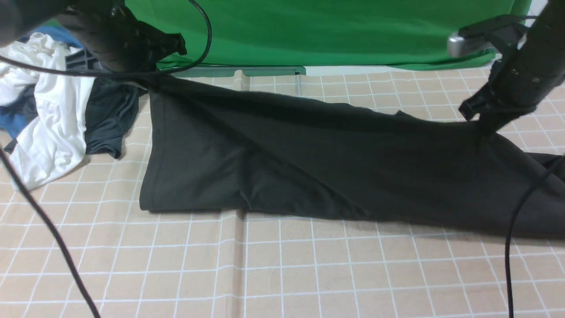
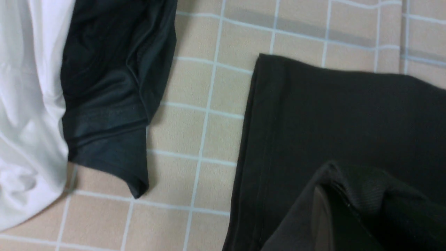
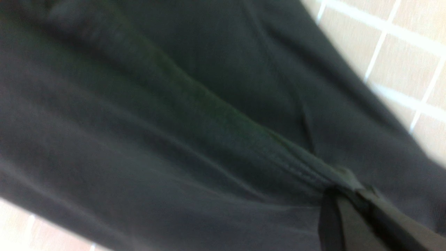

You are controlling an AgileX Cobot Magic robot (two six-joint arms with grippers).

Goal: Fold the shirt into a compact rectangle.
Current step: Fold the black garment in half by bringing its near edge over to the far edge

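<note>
- Beige gridded table cover (image 1: 282, 274) fills the lower frame of the front view. It is flat apart from one crease running up the middle.
- Black cable (image 1: 514, 221) at lower right hangs across the shirt's right end. Judgement: if the arm swings, it could drag the cloth or catch under a fold.
- Shirt (image 1: 309, 168) lies mid-frame, stretched as a long band from centre left to the right edge and running out of frame there. Its near edge rests on the cover and a fold along its middle is lifted.
- Right gripper (image 1: 483, 128), mid-right: jaws closed, pinching a ridge of cloth in from the hem, seen close in its wrist view (image 3: 348, 223).
- Left gripper (image 1: 150, 79), upper left: jaws closed on a fold in from the far-left corner, with cloth draped over a finger (image 2: 334, 216).
- Risk: both holds are thin pinches near an edge, so more tension between the arms could pull the cloth free.
- Risk: the held points look uneven and diagonal wrinkles run between them, so a fold laid down now would likely land skewed.
- Pile of clothes (image 1: 48, 110) at far left includes a grey garment (image 2: 111, 104) near the shirt's left hem but apart from it. The left arm could snag it.
- Green backdrop (image 1: 331, 31) runs across the top.
- Writing: none readable, and no print or neck label shows.
</note>
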